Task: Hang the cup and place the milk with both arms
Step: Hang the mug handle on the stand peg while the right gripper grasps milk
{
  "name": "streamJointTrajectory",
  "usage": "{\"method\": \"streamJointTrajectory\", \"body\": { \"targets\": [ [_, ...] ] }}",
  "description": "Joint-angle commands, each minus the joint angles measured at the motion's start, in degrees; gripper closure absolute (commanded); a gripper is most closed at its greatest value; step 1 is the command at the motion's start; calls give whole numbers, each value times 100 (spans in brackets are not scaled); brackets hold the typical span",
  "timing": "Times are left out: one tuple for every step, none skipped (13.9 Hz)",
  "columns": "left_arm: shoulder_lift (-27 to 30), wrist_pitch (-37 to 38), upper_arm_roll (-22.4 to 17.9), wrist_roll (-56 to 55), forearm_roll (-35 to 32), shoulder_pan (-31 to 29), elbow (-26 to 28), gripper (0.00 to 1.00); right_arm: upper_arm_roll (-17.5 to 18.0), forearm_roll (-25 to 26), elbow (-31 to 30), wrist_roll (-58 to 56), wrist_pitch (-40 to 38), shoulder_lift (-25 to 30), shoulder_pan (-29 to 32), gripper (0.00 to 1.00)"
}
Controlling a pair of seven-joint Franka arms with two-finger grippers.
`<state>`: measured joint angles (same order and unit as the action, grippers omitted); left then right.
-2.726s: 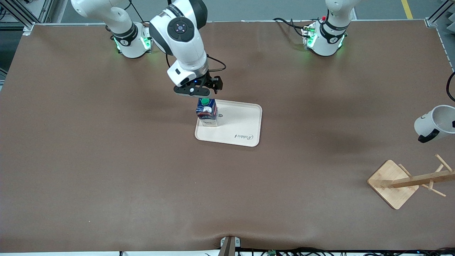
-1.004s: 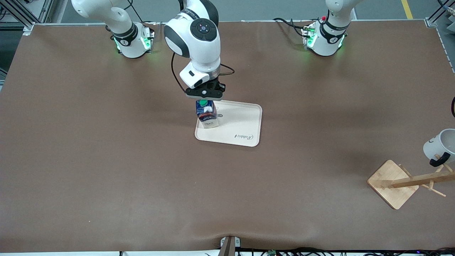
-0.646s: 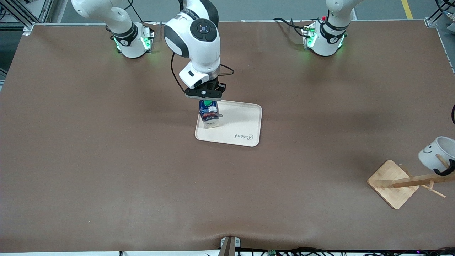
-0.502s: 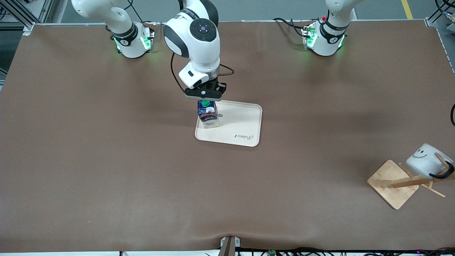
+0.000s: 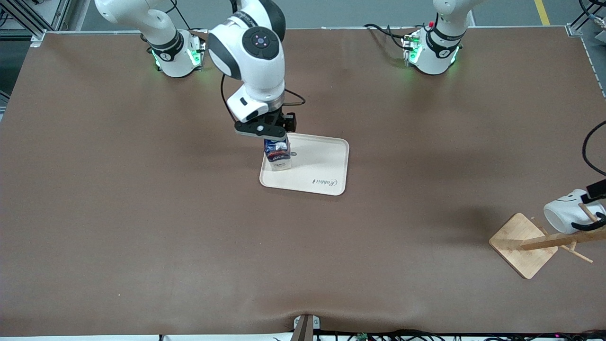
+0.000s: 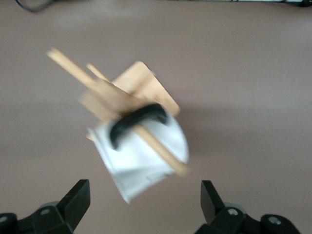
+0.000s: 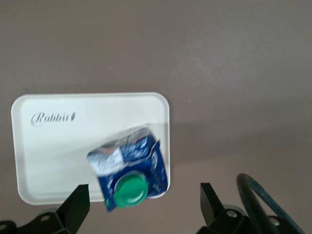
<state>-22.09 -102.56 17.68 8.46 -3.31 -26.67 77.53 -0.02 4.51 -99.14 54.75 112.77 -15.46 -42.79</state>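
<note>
While upright on the tray (image 5: 326, 163), milk (image 5: 277, 154) sits under right claw (image 5: 263, 130).

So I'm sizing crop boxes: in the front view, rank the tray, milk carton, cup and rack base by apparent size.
1. Tray
2. Rack base
3. Cup
4. Milk carton; the right gripper covers the carton's top.

Brown matte table surface (image 5: 142, 213) filled most of front view, faint crease near front-camera edge. Grey floor (image 5: 360, 12) showed past table at top; yellow floor line (image 5: 542, 12) ran toward left arm's end. Aluminium frame posts (image 5: 23, 16) stood at corner. Black cables (image 5: 426, 335) lay along bottom edge. Lighting even, soft shadows.
</note>
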Motion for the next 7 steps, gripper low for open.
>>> {"method": "streamJointTrajectory", "body": {
  "targets": [
    [389, 761, 199, -791, -3, 153, 42, 0, 81, -273, 52, 36, 365, -97, 271, 0],
    [451, 920, 348, -976, -3, 153, 42, 0, 81, -728, 35, -51, 751, -263, 263, 0],
    [530, 1078, 446, -1109, -3, 153, 51, 0, 72, -1133, 35, -400, 799, -317, 280, 0],
    [574, 1245, 551, -1267, -3, 162, 60, 0, 72, -1372, 17, -821, 782, -318, 384, 0],
    [627, 1351, 683, -1486, -3, 162, 86, 0, 72, -1496, -35, -999, 764, -309, 481, 0],
    [680, 1430, 771, -1679, -12, 162, 104, 0, 72, -1506, -44, -1036, 695, -309, 473, 0],
    [689, 1492, 824, -1812, -12, 162, 121, 0, 72, -1506, -36, -1062, 703, -318, 456, 0]
  ]
}}
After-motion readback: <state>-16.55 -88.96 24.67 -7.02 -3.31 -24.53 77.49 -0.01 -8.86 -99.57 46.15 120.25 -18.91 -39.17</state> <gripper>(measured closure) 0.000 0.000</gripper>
